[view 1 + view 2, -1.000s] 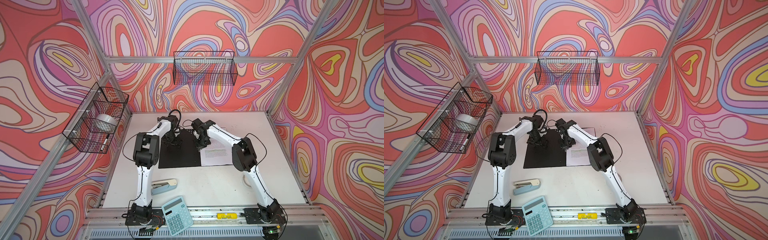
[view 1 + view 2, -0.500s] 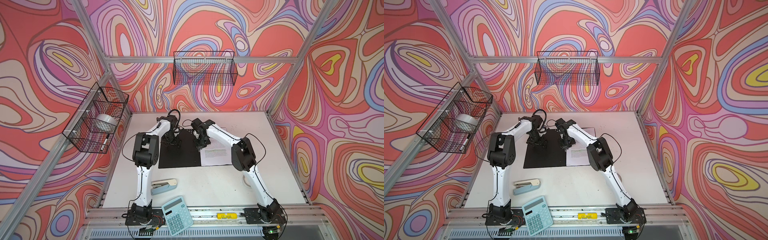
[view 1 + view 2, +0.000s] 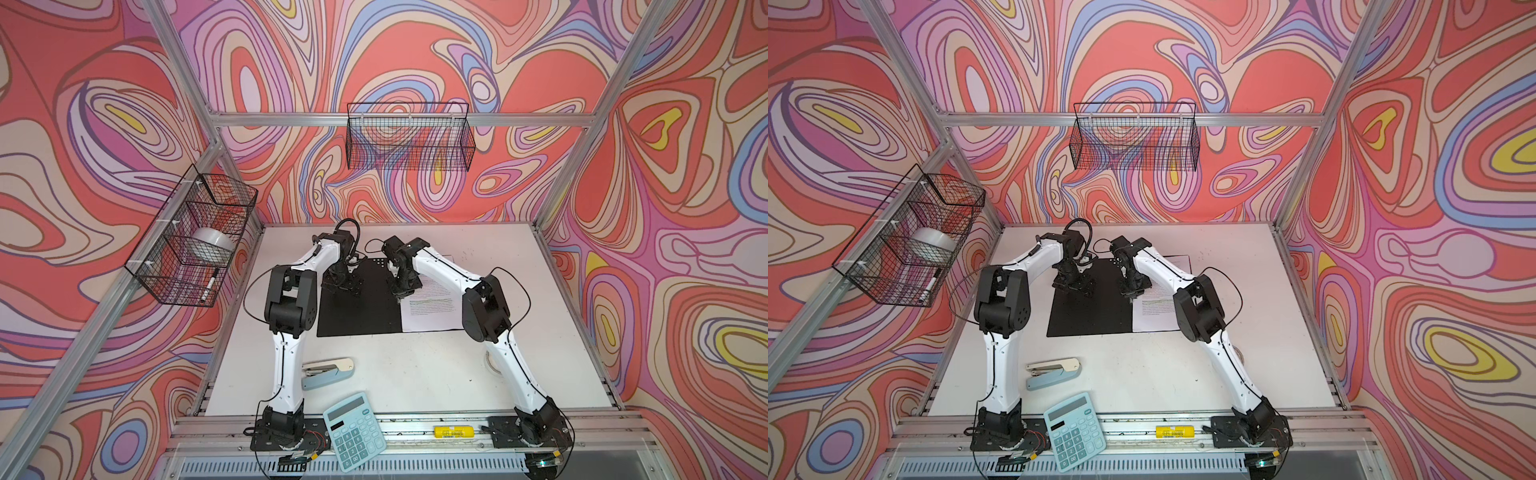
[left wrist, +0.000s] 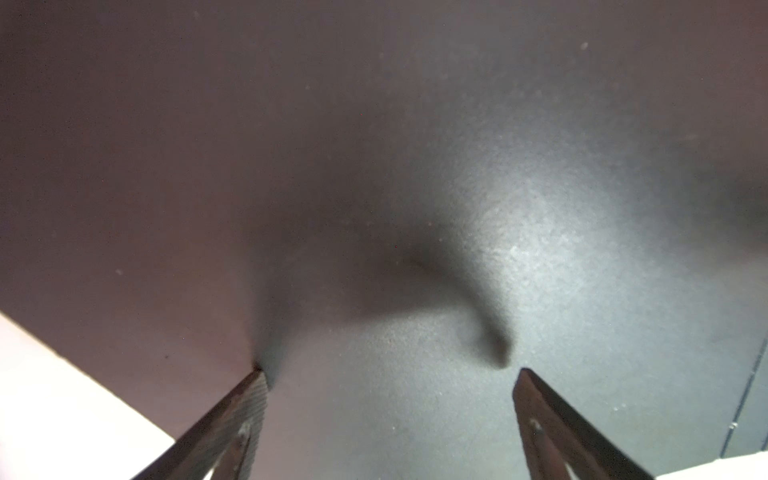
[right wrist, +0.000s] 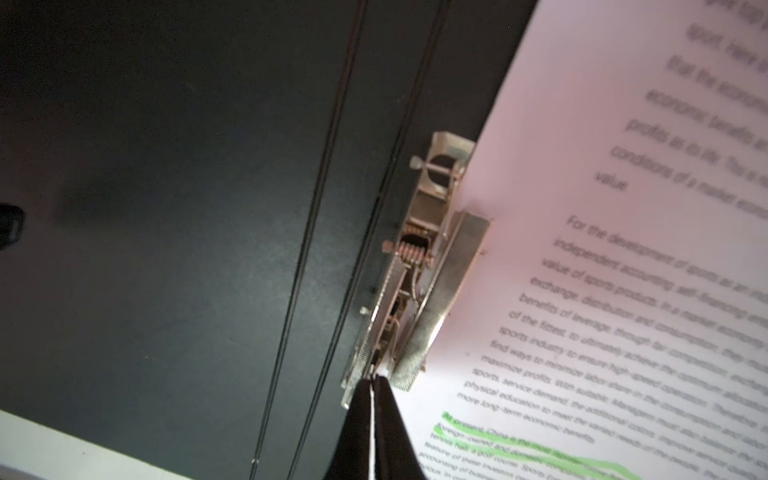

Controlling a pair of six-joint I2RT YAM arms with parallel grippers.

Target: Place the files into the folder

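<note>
Now my right pincer [image 5: 372, 380], tips together, touches the silver metal spine clip [image 5: 419, 274]; I should press squarely, not skid. My left pincer [image 4: 388, 374], spread apart, rests on the open black-lined folder [image 3: 357, 307] at nine o'clock. White printed files [image 3: 432, 307] lie at three o'clock, edge beneath that clip. Plain white table [image 3: 415, 374], swirl-patterned walls [image 3: 415, 62].

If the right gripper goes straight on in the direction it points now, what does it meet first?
The metal clip on the spine of the folder: the shut right gripper points at its lever end, seemingly touching it.
</note>
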